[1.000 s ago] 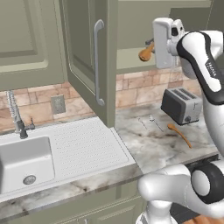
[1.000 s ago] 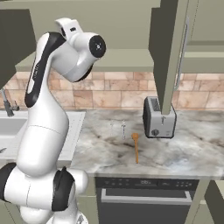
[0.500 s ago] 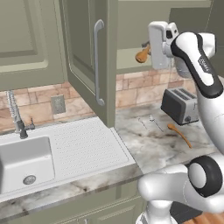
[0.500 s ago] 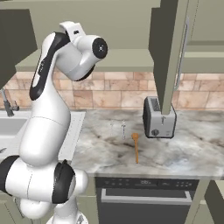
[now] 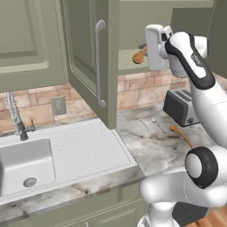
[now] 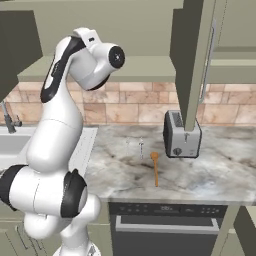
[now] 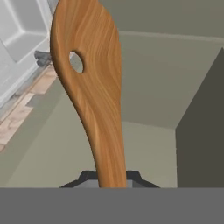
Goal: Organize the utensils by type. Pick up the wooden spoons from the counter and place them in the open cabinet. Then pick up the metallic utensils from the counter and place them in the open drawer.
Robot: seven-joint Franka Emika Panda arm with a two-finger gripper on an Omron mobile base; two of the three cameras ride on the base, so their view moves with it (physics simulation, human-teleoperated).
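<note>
My gripper (image 5: 145,51) is up at the open cabinet (image 5: 133,69), shut on the handle of a wooden spoon (image 5: 138,56). In the hand view this spoon (image 7: 94,96) rises from between the fingertips, its flat holed bowl towards the cabinet's inside. The second wooden spoon (image 5: 179,133) lies on the counter (image 5: 146,150) in front of the toaster, also seen as the spoon (image 6: 155,167) in the right base view. Two thin metallic utensils (image 5: 153,124) lie side by side just behind it, the same utensils (image 6: 135,146) from the right. The open drawer is partly in view at the lower right edge of the right base view.
The cabinet's tall door (image 5: 95,62) stands swung out over the counter's left part. A dark toaster (image 5: 179,106) sits at the back right. The white sink and drainboard (image 5: 84,146) with a tap (image 5: 17,119) lie to the left.
The hand has carried the wooden spoon a little leftward, closer to the cabinet opening. The things on the counter have not moved.
</note>
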